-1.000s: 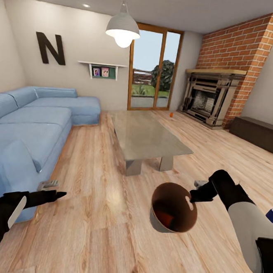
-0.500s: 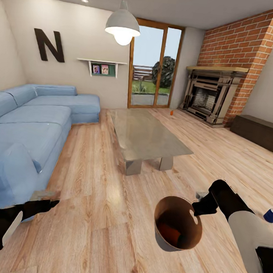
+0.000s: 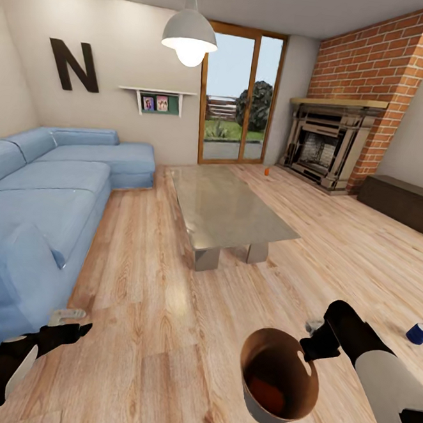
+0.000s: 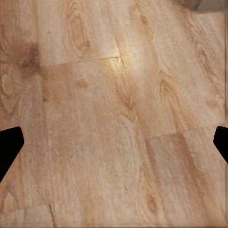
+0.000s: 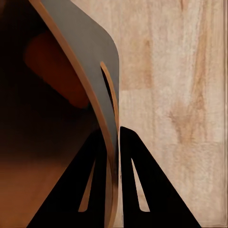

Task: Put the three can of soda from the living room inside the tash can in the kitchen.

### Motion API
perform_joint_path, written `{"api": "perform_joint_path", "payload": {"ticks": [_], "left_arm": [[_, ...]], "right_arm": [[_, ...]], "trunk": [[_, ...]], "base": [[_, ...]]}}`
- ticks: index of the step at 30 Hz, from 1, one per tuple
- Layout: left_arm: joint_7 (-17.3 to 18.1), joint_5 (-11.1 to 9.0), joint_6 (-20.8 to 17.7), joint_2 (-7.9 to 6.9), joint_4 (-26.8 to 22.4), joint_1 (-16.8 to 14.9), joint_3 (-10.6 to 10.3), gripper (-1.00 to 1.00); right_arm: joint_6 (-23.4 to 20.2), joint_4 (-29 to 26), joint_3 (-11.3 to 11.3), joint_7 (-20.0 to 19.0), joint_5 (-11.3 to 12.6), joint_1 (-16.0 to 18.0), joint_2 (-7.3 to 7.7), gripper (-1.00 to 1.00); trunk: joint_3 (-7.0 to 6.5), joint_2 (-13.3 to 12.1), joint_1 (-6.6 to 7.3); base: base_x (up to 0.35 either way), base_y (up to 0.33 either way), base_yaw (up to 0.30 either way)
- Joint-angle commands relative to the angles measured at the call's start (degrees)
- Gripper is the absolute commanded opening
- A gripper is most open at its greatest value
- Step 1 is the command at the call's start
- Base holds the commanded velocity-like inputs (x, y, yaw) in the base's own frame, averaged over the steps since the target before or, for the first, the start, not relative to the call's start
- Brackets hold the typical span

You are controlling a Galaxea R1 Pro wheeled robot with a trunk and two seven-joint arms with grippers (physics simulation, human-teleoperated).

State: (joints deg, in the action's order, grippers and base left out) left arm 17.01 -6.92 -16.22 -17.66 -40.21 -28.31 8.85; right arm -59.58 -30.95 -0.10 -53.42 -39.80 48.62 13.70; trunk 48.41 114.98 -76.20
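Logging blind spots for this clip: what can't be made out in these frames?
- Orange-red can inside the trash can: head view, mostly hidden by the bin's wall; a dim blur in the right wrist view.
- Far orange can by the fireplace: head view, too small for detail.
- Left gripper: left wrist view, its fingers cut off by both edges.

Light wood planks (image 3: 145, 308) run across the whole floor. A blue corner sofa (image 3: 45, 203) lines the left wall, under a big dark letter N (image 3: 73, 66) and a small wall shelf (image 3: 157, 101) with pictures. A low grey table (image 3: 227, 216) stands mid-room beneath a lit pendant lamp (image 3: 189, 36). Glass doors (image 3: 239, 102) in a wooden frame show greenery outside. A brick fireplace (image 3: 348, 121) fills the far right corner, with a dark low cabinet (image 3: 401, 204) beside it.
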Motion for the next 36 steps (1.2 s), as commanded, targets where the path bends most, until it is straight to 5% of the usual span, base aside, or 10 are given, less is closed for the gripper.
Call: {"api": "perform_joint_path", "payload": {"ticks": [1, 15, 22, 36], "left_arm": [[0.0, 0.0, 0.1, 0.09, 0.1, 0.0, -0.3, 1.00], [0.0, 0.0, 0.1, 0.27, 1.5, 0.0, -0.8, 1.00], [0.0, 0.1, 0.1, 0.34, 1.5, 0.0, -0.8, 1.00], [0.0, 0.1, 0.1, 0.34, 1.5, 0.0, -1.0, 1.00]], "right_arm": [[-0.4, 0.0, -0.1, 0.5, 0.9, -0.1, -0.08, -1.00], [-0.4, -0.3, -0.3, 2.3, 1.3, -0.9, -0.27, -1.00], [-0.4, -0.4, -2.3, 2.0, 1.5, -0.9, -0.44, -1.00], [-0.4, -0.5, -2.6, 2.2, 1.3, -0.9, -0.64, -1.00]], "trunk": [[-0.10, -0.4, 0.23], [-1.43, -6.0, 3.31], [-2.62, -8.8, 4.84], [-5.13, -14.4, 7.92]], "base": [[0.000, 0.000, 0.000], [0.000, 0.000, 0.000], [0.000, 0.000, 0.000], [0.000, 0.000, 0.000]]}}
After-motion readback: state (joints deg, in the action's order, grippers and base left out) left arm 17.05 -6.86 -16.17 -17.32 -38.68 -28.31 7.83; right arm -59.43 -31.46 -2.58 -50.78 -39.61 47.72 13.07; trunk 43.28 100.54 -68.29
